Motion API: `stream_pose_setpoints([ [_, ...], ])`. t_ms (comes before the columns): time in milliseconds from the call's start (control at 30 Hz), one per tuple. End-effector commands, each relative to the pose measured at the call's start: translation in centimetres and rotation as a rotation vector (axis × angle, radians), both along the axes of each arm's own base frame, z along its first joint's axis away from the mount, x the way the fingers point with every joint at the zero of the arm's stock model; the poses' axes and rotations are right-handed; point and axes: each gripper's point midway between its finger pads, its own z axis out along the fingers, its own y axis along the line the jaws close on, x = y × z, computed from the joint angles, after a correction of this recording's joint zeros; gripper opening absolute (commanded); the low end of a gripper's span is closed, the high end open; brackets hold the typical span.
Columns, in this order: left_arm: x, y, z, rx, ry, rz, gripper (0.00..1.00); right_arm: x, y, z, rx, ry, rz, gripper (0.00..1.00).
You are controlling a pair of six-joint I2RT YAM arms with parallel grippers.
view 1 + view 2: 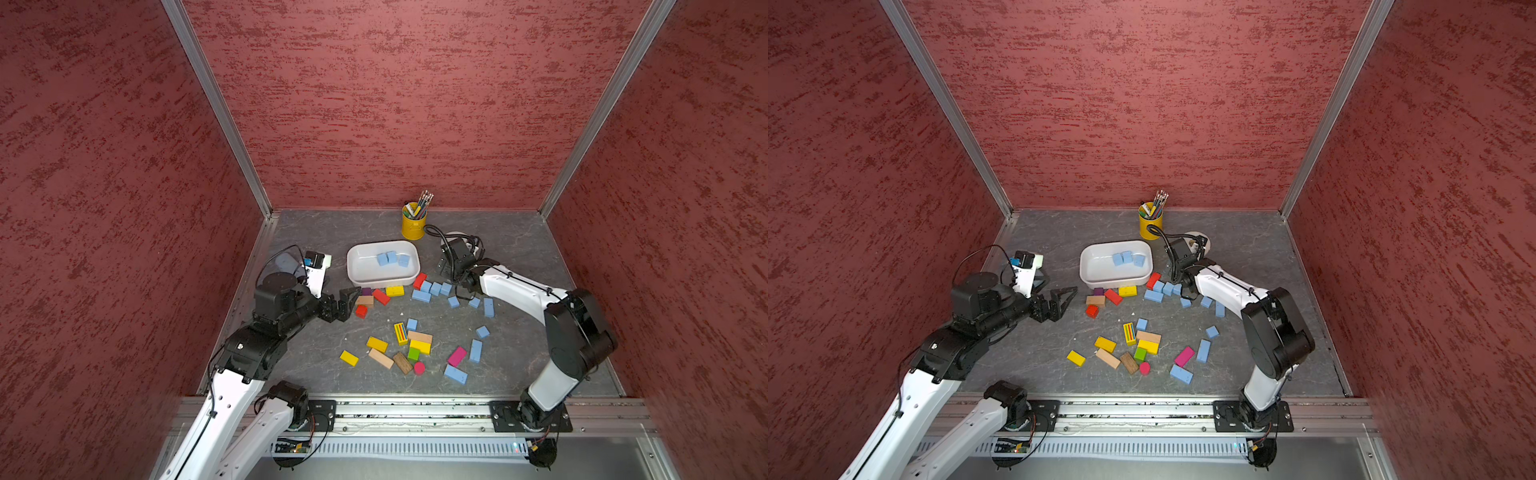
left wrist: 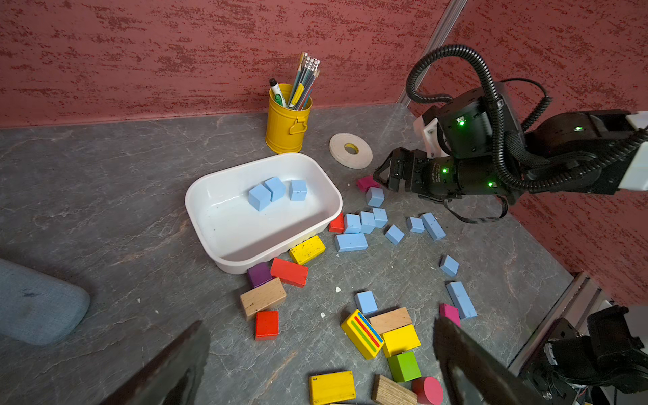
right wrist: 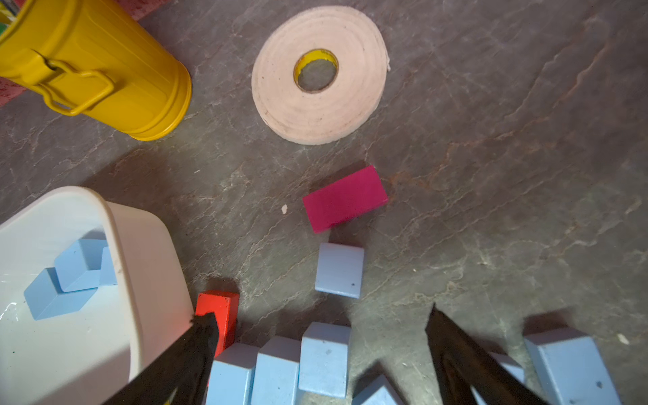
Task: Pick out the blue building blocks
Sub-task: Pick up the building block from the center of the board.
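- Right gripper [image 3: 319, 312] hangs spread and empty over the blue blocks [image 3: 324, 357] clustered just beside the white tray [image 3: 147, 266]. Three blue cubes [image 1: 392, 258] lie inside the tray.
- We judge we're between picks, since many blue blocks lie loose outside it.
- Next we must lower, straddle one blue block alone, avoid the red block [image 3: 219, 305], then close.
- Left gripper [image 2: 319, 321] is spread wide too, holding nothing.

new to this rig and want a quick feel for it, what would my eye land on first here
The white tub in the middle, holding three blue cubes, stands out first. Beside it the right gripper hangs open over a blue cluster, with mixed blocks strewn nearer the arms' bases. Behind the tub stands a yellow cup of pencils.
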Motion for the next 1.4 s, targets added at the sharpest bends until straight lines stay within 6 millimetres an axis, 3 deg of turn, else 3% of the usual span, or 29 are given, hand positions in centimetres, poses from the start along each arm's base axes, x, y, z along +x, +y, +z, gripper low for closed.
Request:
stream_pose_setpoints([
  [0, -0.1, -0.5, 0.5, -0.006, -0.035, -0.029, 1.0, 0.0, 0.1, -1.0, 0.06, 0.042, -0.039, 0.9],
  [533, -0.4, -0.8, 0.7, -0.015, -0.044, -0.051, 1.0, 0.7, -1.3, -3.4, 0.04, 0.084, -0.085, 0.73],
  [1367, -0.3, -0.6, 0.6, -0.009, -0.044, -0.043, 1.0, 2.9, -1.7, -5.3, 0.001, 0.112, -0.101, 0.5],
])
